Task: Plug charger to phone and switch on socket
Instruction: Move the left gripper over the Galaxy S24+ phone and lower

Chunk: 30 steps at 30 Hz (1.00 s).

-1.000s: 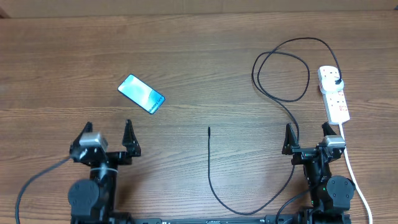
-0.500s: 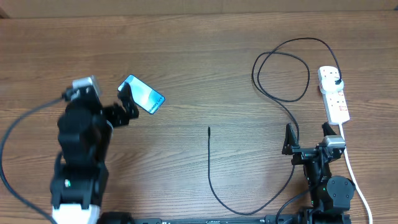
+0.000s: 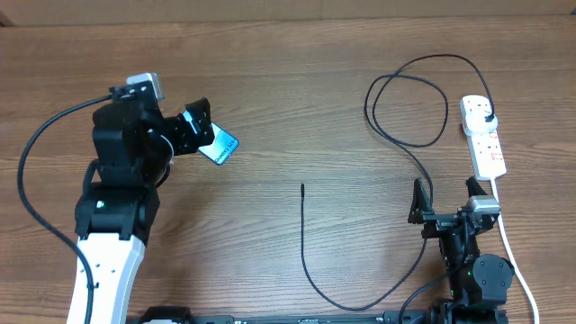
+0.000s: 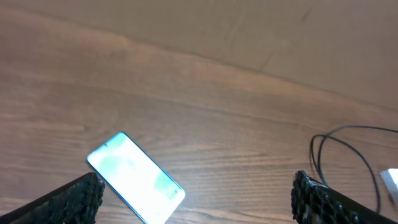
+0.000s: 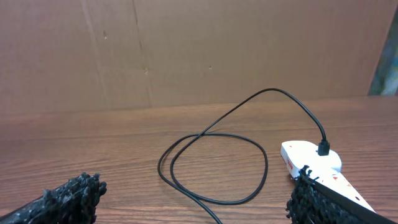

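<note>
The phone [image 3: 221,147] lies flat on the table at the left, its light screen up; my left gripper [image 3: 187,131] hovers over it, open and empty. In the left wrist view the phone [image 4: 135,178] sits between the open fingers [image 4: 196,202], nearer the left one. The charger [image 3: 304,243] is a thin black cable. Its slim tip [image 3: 302,187] lies free mid-table, and its plug head [image 3: 487,120] sits in the white socket strip [image 3: 486,148] at the far right. My right gripper [image 3: 444,200] is open and empty, just below the strip. The right wrist view shows the cable loop [image 5: 214,168] and the strip [image 5: 308,158] ahead of the open fingers [image 5: 193,208].
The strip's thick white cord [image 3: 517,261] runs down past the right arm to the table's front edge. The cable makes a large double loop [image 3: 407,108] at the back right. A cardboard wall [image 5: 199,50] stands behind the table.
My left arm has swung up and forward from the table's front edge to above the phone, now covering part of it. The right arm, cable and strip have not moved.
</note>
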{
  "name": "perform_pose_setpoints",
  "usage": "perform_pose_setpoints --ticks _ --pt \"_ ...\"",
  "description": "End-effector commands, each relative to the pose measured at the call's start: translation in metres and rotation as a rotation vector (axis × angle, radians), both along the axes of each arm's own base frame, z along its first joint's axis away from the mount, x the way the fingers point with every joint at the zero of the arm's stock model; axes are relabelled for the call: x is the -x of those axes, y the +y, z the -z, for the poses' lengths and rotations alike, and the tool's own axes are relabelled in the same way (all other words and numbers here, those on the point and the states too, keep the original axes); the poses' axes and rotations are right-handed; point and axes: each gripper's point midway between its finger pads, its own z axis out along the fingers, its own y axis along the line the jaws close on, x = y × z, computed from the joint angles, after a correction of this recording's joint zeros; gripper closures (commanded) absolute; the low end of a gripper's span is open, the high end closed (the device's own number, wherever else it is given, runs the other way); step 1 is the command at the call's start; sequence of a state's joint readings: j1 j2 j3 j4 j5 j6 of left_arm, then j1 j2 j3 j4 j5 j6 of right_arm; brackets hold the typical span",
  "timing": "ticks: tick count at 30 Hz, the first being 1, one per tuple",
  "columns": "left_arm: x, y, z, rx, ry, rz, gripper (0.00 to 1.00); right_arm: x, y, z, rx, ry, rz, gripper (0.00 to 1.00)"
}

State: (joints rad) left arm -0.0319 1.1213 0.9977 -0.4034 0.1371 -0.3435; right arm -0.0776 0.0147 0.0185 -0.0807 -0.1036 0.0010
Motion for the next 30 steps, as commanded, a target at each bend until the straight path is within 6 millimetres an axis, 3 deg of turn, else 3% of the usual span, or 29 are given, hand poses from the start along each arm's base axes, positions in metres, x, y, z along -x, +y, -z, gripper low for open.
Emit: perform_pose_setpoints --ticks 1,14,18,24,30 --pt "-0.007 0.001 -0.002 0.087 0.032 -0.051 0.00 0.000 0.000 0.002 -0.006 -0.004 0.004 0.00" --pt "-0.044 0.016 0.017 0.084 0.307 -0.271 0.00 0.000 0.000 0.002 -0.006 -0.004 0.004 0.00" --pt "-0.059 0.011 0.027 0.102 0.397 -0.348 0.00 0.000 0.000 0.002 -0.006 -0.004 0.004 0.00" --pt "-0.076 0.006 0.055 0.108 0.526 -0.474 0.00 0.000 0.000 0.002 -0.006 -0.004 0.004 0.00" --pt "-0.082 -0.001 0.094 0.118 0.623 -0.561 0.00 0.000 0.000 0.002 -0.006 -0.004 0.004 0.00"
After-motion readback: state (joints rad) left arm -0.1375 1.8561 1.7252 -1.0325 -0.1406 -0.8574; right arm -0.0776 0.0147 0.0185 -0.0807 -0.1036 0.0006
